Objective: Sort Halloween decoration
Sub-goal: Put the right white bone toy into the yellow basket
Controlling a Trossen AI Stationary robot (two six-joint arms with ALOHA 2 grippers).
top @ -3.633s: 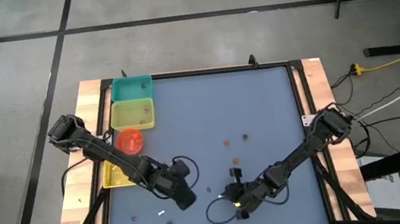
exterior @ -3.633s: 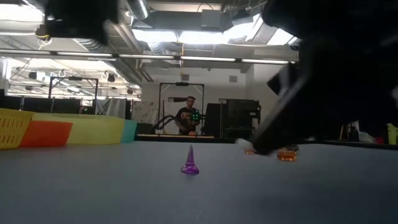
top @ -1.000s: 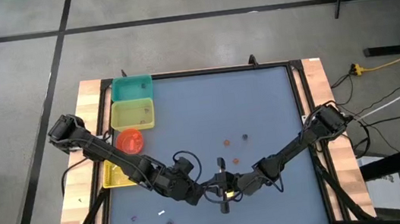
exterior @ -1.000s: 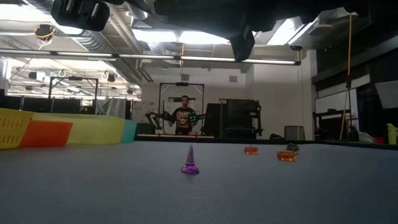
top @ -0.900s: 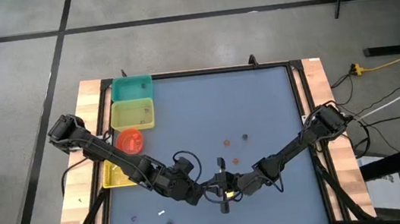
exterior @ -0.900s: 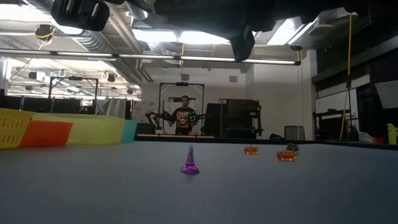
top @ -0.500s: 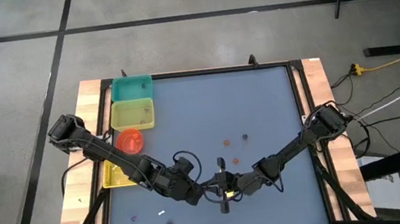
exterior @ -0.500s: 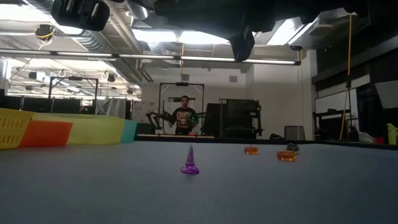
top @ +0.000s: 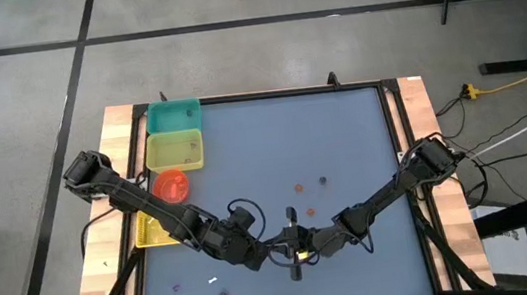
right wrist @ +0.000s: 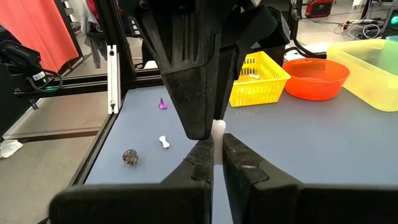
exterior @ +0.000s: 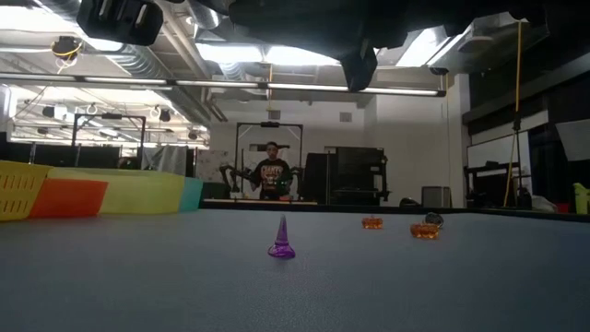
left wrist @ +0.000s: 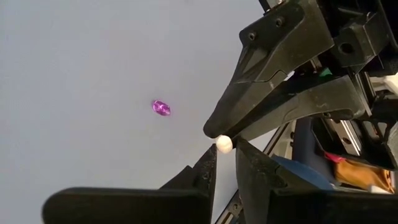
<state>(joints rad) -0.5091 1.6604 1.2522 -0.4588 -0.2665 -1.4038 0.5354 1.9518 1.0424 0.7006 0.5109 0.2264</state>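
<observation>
A tiny white stick (right wrist: 217, 129) with a knobbed end (left wrist: 223, 144) is held above the table between my two grippers, which meet tip to tip near the table's near edge. My left gripper (top: 256, 245) and my right gripper (top: 294, 247) are both shut on it. Loose trinkets rest on the blue table: a purple cone (exterior: 281, 240), orange ones (exterior: 371, 222) (exterior: 425, 231), another white stick (right wrist: 163, 142) and a dark ball (right wrist: 130, 157). My left gripper has the stick's knobbed end (left wrist: 223, 144) pinched between its two fingertips (left wrist: 211, 158), slanting steeply down from the table's left. The stick is lifted clear of the table. My right gripper's fingers meet it at the same spot. My right gripper pinches the white stick (right wrist: 217, 134) between its two fingertips (right wrist: 202, 152), coming level from the table's right, along the stick. The stick is clear of the table, and its far end lies against the left gripper's fingertips.
On the table's left side stand a teal bin (top: 173, 116), a pale yellow bin (top: 174, 150), a red bowl (top: 171, 186) and a yellow basket (top: 153, 232). A purple trinket (top: 176, 288) lies near the near edge. A person stands far behind the table.
Neither arm nor the stick has moved much in the last second, but my left gripper has just closed. Before that, my right gripper rose from the table near the near edge and moved left, and my left gripper came right until the two met.
</observation>
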